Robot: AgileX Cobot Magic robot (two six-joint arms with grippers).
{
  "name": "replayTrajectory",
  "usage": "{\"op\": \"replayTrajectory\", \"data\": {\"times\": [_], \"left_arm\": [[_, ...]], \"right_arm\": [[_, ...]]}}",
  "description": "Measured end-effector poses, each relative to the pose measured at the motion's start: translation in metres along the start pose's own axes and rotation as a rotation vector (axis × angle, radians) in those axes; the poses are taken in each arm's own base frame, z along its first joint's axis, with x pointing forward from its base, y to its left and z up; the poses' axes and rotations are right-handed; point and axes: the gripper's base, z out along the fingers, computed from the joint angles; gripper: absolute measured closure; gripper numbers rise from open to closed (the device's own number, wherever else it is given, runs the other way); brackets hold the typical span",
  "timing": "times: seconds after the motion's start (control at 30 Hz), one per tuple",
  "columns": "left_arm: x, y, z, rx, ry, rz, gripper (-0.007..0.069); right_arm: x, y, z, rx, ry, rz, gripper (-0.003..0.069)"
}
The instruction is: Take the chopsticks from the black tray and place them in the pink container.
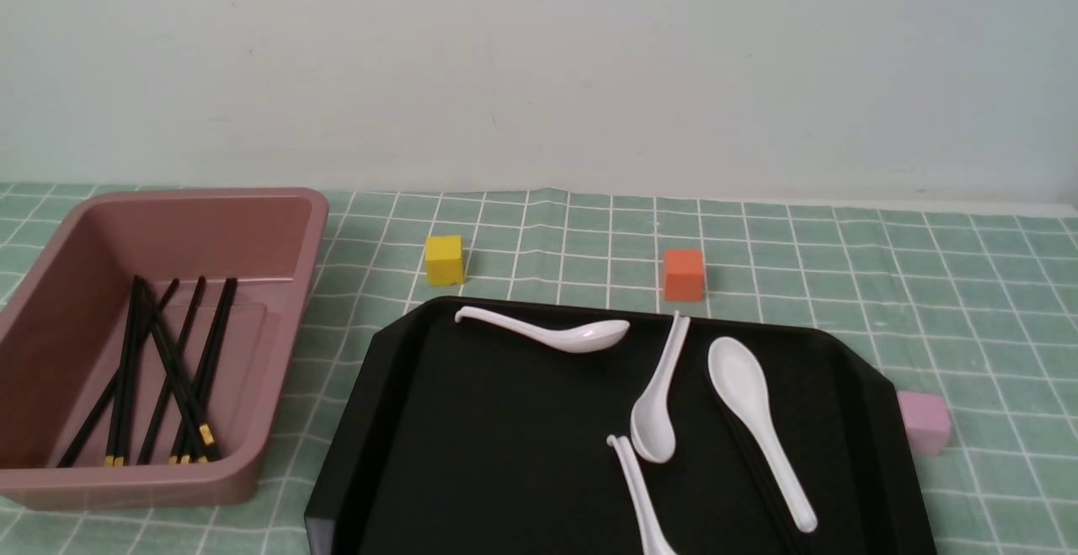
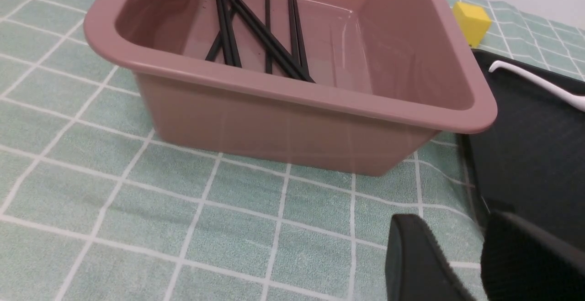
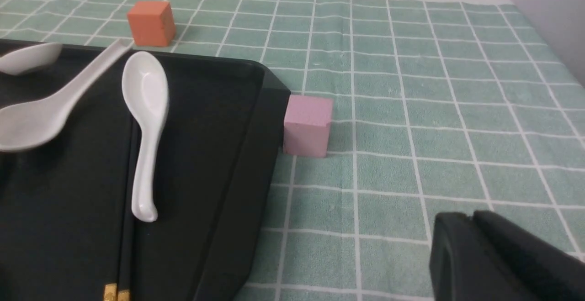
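Note:
The pink container stands at the left with several black chopsticks lying in it, gold bands toward me. The left wrist view shows that container and its chopsticks too. The black tray fills the middle. In the right wrist view, two more chopsticks lie on the tray, running under a white spoon. My left gripper is open and empty, low over the cloth between container and tray. My right gripper is shut and empty, over the cloth right of the tray. Neither gripper shows in the front view.
Several white soup spoons lie on the tray. A yellow cube and an orange cube stand behind it. A pale pink cube touches the tray's right corner. A green checked cloth covers the table.

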Motion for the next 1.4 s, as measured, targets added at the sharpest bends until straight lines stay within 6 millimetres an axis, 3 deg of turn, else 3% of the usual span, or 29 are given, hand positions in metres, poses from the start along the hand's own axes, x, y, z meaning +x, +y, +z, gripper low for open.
{"op": "replayTrajectory", "data": {"times": [1.4], "left_arm": [[0.0,0.0,0.0,0.0,0.0,0.0,0.0386]], "right_arm": [[0.0,0.0,0.0,0.0,0.001,-0.003,0.0545]]}}
